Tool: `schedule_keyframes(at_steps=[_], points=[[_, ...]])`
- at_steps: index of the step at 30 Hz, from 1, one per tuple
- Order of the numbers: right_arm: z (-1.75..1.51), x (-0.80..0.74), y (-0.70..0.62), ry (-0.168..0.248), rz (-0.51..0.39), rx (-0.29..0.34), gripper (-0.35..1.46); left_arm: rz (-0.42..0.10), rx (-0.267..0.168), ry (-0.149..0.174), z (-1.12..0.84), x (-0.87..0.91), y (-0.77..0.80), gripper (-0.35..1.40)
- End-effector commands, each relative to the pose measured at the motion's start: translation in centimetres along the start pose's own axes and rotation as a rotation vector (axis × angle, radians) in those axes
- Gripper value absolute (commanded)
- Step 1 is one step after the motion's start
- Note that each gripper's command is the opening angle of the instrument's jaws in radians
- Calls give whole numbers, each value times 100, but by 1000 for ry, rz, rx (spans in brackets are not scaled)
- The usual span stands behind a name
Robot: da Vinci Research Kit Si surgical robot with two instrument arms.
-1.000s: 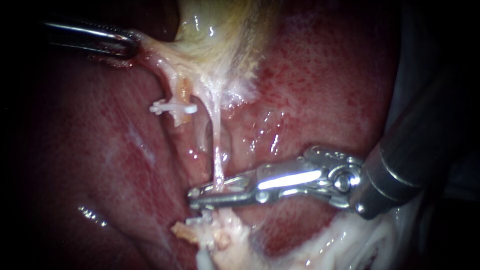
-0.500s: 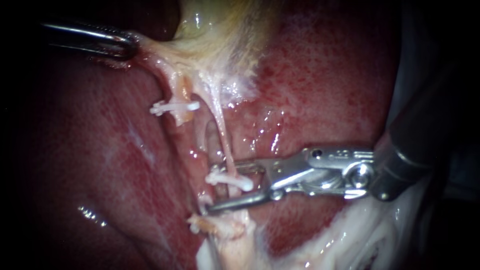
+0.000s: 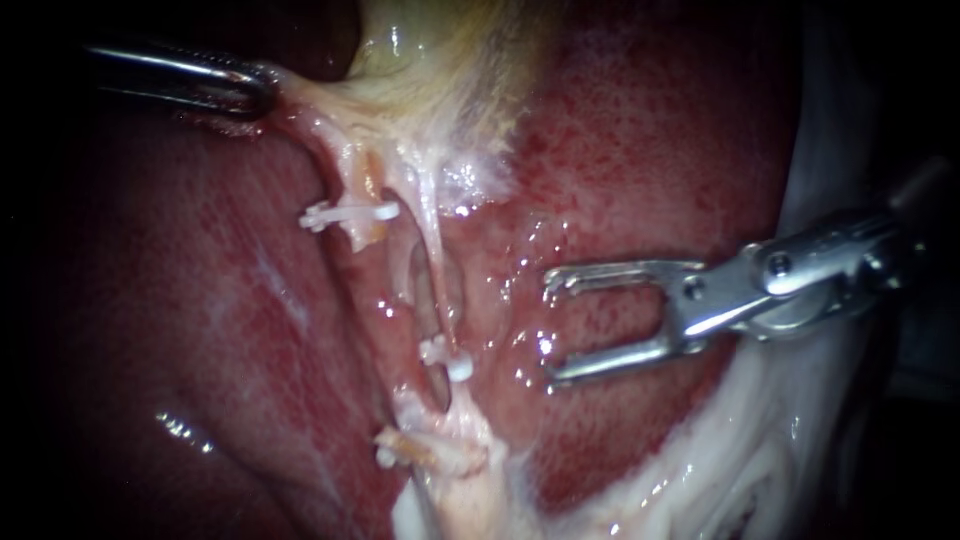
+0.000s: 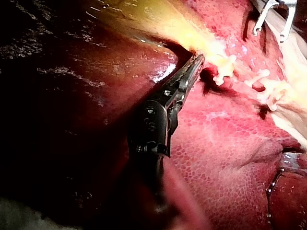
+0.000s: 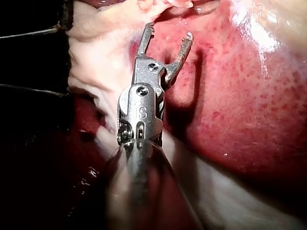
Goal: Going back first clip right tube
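Note:
Two thin pale tubes run down from the yellowish gallbladder (image 3: 440, 60) over the red liver (image 3: 640, 170). The left tube (image 3: 362, 190) carries a white clip (image 3: 345, 213). Low on the right tube (image 3: 432, 250) sits another white clip (image 3: 447, 358). My right instrument (image 3: 550, 328) stands to the right of that clip, apart from it, its jaws open and empty; the right wrist view shows the same (image 5: 170, 29). My left instrument (image 3: 255, 90) is at the upper left, jaws shut on pale gallbladder tissue, as the left wrist view (image 4: 195, 60) also shows.
A ragged pale stump of tissue (image 3: 440, 450) lies below the lower clip. White fatty tissue (image 3: 740, 470) borders the liver at the lower right. Wet glints mark the liver surface between the tubes and my right instrument.
My right instrument's jaws, shut across the right tube a second ago, opened and left a white clip on it. The instrument then drew back to the right. The left instrument stayed put.

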Motion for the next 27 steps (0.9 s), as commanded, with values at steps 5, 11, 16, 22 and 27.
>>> schedule_keyframes(at_steps=[5, 11, 16, 22, 27], points=[[-7, 0, 0, -5, -12, -21, 50, 2, 4, 0, 6, -3, 0, -35], [-8, 0, 0, -6, -18, -21, 50, 11, -2, 0, 26, -20, -2, -35], [-8, -1, -1, -5, -18, -19, 50, 19, -14, -11, 49, -34, -6, -35], [-9, -1, -1, -5, -18, -18, 50, 32, -26, -27, 70, -43, -6, -35], [-10, -1, -1, -5, -18, -18, 50, 33, -30, -27, 71, -43, -7, -35]])
